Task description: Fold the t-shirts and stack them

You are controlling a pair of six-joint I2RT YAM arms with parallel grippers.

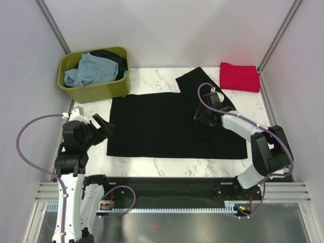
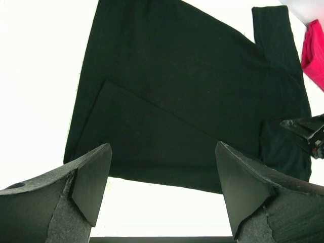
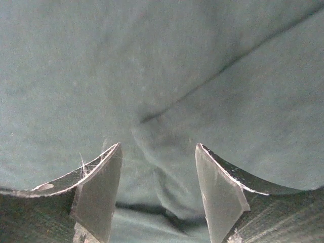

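Observation:
A large black t-shirt (image 1: pixel 167 126) (image 2: pixel 177 91) lies spread flat on the marble table (image 1: pixel 152 167), one sleeve angled toward the back right. My right gripper (image 1: pixel 202 117) (image 3: pixel 158 147) hangs low over the shirt's right part. It is open, and a raised wrinkle of the cloth (image 3: pixel 169 167) lies between its fingers without being pinched. My left gripper (image 1: pixel 105 127) (image 2: pixel 162 147) is open and empty, just off the shirt's left edge. A folded red t-shirt (image 1: pixel 239 77) (image 2: pixel 315 55) rests at the back right corner. A pale blue-grey t-shirt (image 1: pixel 91 71) and a dark one (image 1: pixel 114 58) lie in the tub.
The olive-green tub (image 1: pixel 96 90) stands at the back left, touching the black shirt's far left corner. Grey walls with metal posts enclose the table on three sides. A metal rail (image 1: pixel 167 195) with both arm bases runs along the near edge.

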